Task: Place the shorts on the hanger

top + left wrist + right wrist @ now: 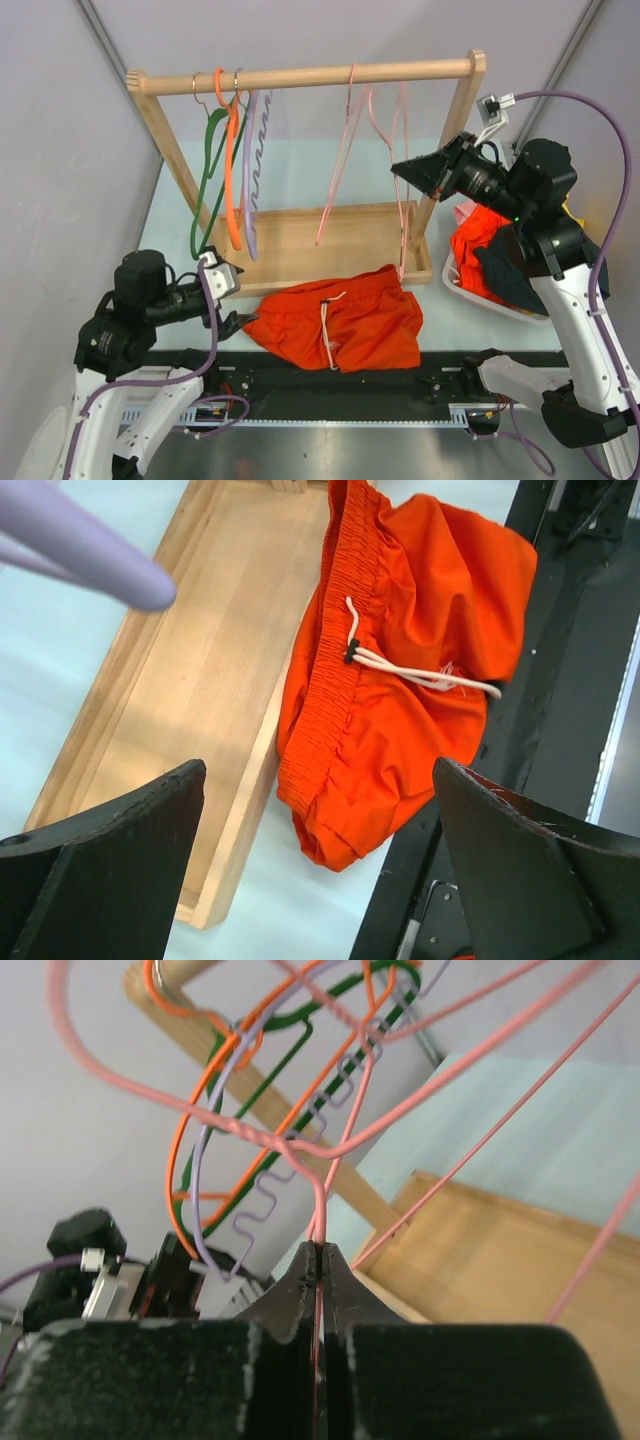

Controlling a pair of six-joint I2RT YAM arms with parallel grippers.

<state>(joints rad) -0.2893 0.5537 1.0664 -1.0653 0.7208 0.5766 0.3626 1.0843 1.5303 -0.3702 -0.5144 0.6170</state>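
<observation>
Right gripper (pixel 322 1260): nearest the lens in the right wrist view; pinched hard on the thin wire of the hanger (pixel 321 1205), just below its twisted neck.
Hanger: pale pink, held off the wooden rail (pixel 300 76), just below its 3 o'clock end, beside a twin; hanging above the base tray (pixel 330 235).
Shorts (pixel 335 325): rumpled on the table at 6 o'clock from the base tray, against its near lip; waistband and white drawstring (pixel 420 672) facing up.
Left gripper (pixel 318 765): spread wide, grasping nothing, hovering at 9 o'clock of the shorts.
Handling, shorts: probably light and limp, prone to sagging and sliding; best taken at the elastic waistband, where gathered cloth gives bulk to pinch.
Handling, hanger: likely springy, apt to swing or twist in a pinch; smooth wire may let cloth slip off.
Other hangers: orange hanger (pixel 231 190), green hanger (pixel 203 200) and lilac hanger (pixel 247 200), bunched at the rail's 9 o'clock end.
Clothes pile (pixel 490 262): orange and dark pieces, at 3 o'clock of the shorts.
Writing: none legible.
</observation>
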